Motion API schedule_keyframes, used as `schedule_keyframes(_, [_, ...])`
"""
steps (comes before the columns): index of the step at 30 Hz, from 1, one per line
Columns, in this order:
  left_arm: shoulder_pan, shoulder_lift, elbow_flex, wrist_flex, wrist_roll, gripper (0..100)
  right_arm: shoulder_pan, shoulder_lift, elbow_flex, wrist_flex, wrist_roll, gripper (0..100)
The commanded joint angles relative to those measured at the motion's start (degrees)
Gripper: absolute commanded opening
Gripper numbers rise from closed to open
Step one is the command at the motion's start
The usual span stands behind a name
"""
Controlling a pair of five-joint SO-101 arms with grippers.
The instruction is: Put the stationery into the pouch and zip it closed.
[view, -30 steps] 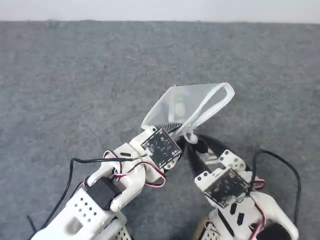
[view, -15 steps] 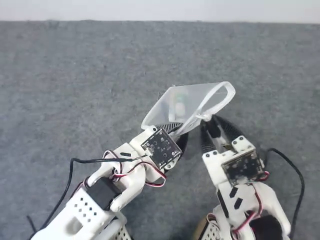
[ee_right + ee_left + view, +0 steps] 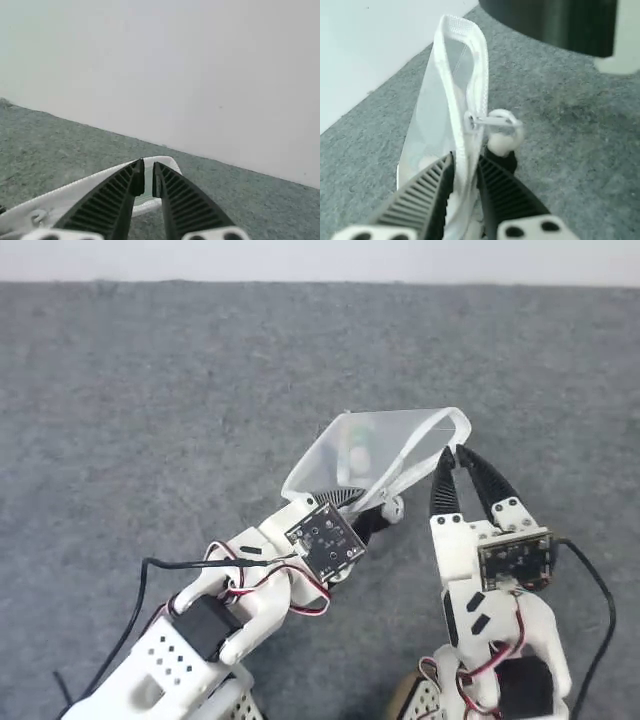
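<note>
A piece of stationery [image 3: 357, 456] is showing through the clear pouch [image 3: 395, 435], which is being held up off the worktop [image 3: 150, 390] with its mouth gaping, so the zipping step looks to be the one in hand. The left hand [image 3: 465, 162] is gripping the pouch's white zipper band just beside the zipper pull [image 3: 504, 131], while the right hand [image 3: 455, 452] is closed and empty just beside the pouch's opposite corner. The next move is likely calling for one hand to keep the pouch taut while the other is drawing the pull along the band to that corner.
</note>
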Motion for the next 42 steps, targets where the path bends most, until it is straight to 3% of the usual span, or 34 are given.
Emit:
schedule_keyframes(1, [-0.3, -0.3, -0.6, 0.7, -0.4, 1, 0.9, 0.1, -0.4, -1.8, -0.3, 0.7])
schedule_keyframes(9, [-0.4, -0.3, -0.6, 0.7, -0.2, 1, 0.4, -0.4, -4.1, 4.3, -0.4, 1.6])
schedule_keyframes(17, [-0.4, -0.3, -0.6, 0.6, 0.0, 1, 0.0, -0.5, -10.9, 17.8, -0.7, 17.5])
schedule_keyframes(26, [-3.5, -0.3, -0.7, -0.7, 1.2, 1, -16.0, -0.5, -18.9, 33.0, -0.3, 18.3])
schedule_keyframes(33, [-3.3, -0.3, -0.7, -0.7, 1.2, 1, -21.5, 0.0, -11.5, 29.3, 4.7, 18.0])
schedule_keyframes(42, [-3.2, -0.3, -0.7, -0.6, 1.2, 1, -18.4, -0.4, 0.0, 15.3, 4.9, 17.2])
